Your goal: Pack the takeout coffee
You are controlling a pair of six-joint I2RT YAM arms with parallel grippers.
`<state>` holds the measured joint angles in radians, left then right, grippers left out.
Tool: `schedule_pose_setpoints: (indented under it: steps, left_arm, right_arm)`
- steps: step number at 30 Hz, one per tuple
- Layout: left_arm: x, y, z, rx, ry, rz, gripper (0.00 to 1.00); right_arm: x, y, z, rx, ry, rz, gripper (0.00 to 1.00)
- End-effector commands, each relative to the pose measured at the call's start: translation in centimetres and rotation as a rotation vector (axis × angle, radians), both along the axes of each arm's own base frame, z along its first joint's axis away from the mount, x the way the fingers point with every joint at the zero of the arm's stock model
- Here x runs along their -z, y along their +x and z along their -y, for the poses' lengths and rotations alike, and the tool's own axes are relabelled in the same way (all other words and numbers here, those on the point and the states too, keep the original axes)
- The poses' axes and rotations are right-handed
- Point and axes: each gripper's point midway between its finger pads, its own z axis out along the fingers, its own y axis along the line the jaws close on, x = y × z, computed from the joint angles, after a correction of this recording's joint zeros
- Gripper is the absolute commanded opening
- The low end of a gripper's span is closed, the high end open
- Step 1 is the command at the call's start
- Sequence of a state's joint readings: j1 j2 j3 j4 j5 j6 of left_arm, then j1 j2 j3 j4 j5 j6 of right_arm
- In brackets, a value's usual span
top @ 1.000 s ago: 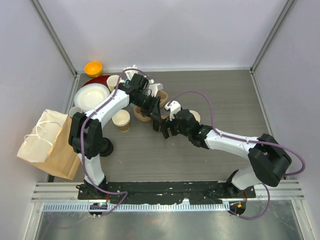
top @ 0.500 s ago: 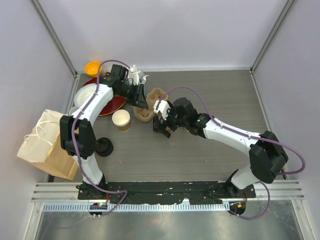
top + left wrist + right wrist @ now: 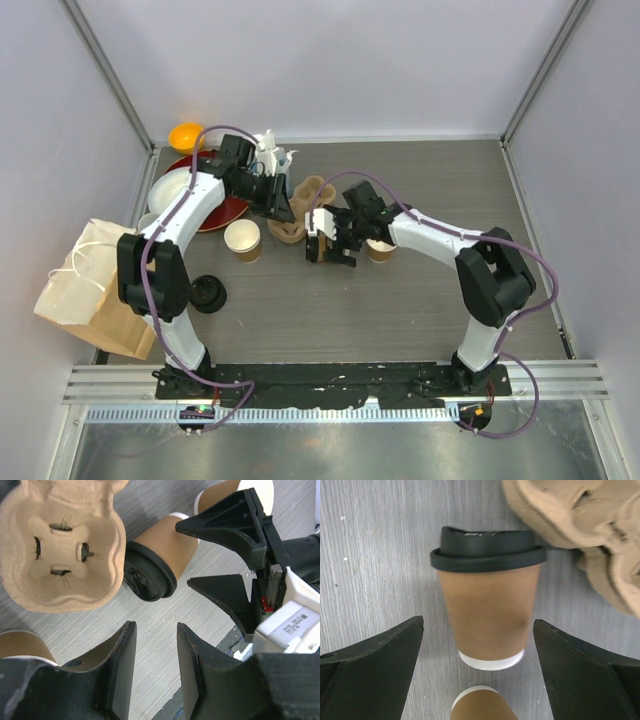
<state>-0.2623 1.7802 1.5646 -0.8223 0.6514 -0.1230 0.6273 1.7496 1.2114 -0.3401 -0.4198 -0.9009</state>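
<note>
A takeout coffee (image 3: 487, 597) in brown kraft paper with a black lid lies on its side on the grey table, lid toward the pulp cup carrier (image 3: 580, 520). My right gripper (image 3: 478, 621) is open, one finger on each side of the cup and neither touching it. In the left wrist view the same coffee (image 3: 155, 565) lies beside the carrier (image 3: 60, 545). My left gripper (image 3: 155, 626) is open with only bare table between its fingers, just short of the carrier (image 3: 300, 210). A second brown cup (image 3: 380, 250) stands behind my right gripper (image 3: 328, 252). A lidless cup (image 3: 243, 240) stands left of the carrier.
A brown paper bag (image 3: 95, 285) lies at the left table edge. A loose black lid (image 3: 207, 293) sits near the left arm. Red and white plates (image 3: 190, 190), an orange bowl (image 3: 186, 135) and a cup of white sticks (image 3: 272, 150) crowd the far left corner.
My left gripper drew back toward the far left, off the lying cup, and opened a little. My right gripper moved in over that cup and spread its fingers wider.
</note>
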Motion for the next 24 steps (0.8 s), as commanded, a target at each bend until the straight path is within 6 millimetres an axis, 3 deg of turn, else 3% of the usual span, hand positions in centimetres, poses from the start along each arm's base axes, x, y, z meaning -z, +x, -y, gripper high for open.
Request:
schedule_pose_setpoints:
  steps: [1, 7, 15, 20, 24]
  left_arm:
    - [0.1, -0.9, 0.1, -0.001, -0.022, 0.0, 0.41]
    - [2.1, -1.3, 0.2, -0.001, -0.018, -0.062, 0.41]
    - [1.3, -0.9, 0.1, 0.002, -0.015, -0.029, 0.41]
    - [1.6, -1.3, 0.0, 0.024, -0.003, -0.028, 0.41]
    - [1.6, -2.0, 0.1, 0.157, -0.014, 0.024, 0.41]
  right_arm:
    - [-0.3, 0.0, -0.6, -0.077, -0.014, 0.016, 0.96]
    - [1.2, 0.9, -0.8, -0.052, -0.016, 0.029, 0.96]
    - [2.2, 1.5, -1.7, -0.01, 0.013, -0.01, 0.96]
    - [2.6, 0.9, -1.8, 0.022, 0.036, -0.045, 0.94]
    - [2.1, -0.4, -2.0, 0.004, 0.085, -0.074, 0.91]
